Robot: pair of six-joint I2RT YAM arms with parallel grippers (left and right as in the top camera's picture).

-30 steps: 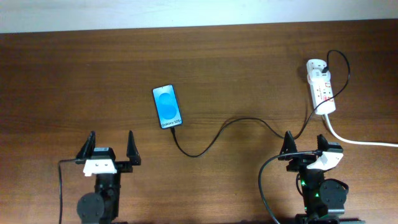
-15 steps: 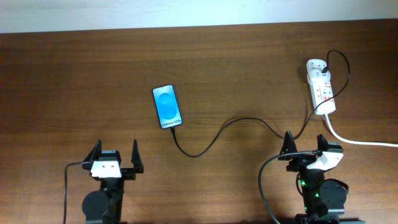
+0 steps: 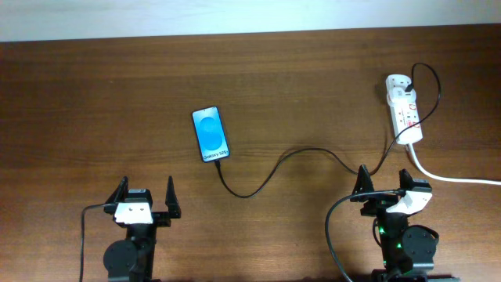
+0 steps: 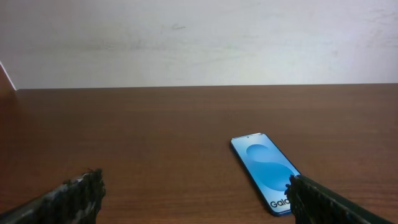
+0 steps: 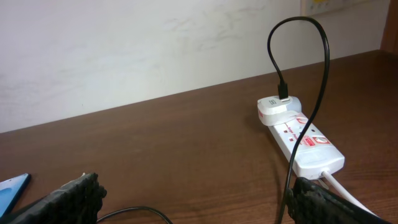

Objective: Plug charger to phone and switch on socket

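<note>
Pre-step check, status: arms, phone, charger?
Jaws open, empty: left gripper, right gripper. Thin charger reaches phone bottom edge, seating unclear. Slack lies across route to socket.

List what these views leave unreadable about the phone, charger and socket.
Overhead: whether the charger is seated in the phone, too small.
Left wrist: the phone's port end, partly hidden by the left gripper.
Right wrist: socket switch positions, too small; the phone cut by the left edge.
</note>
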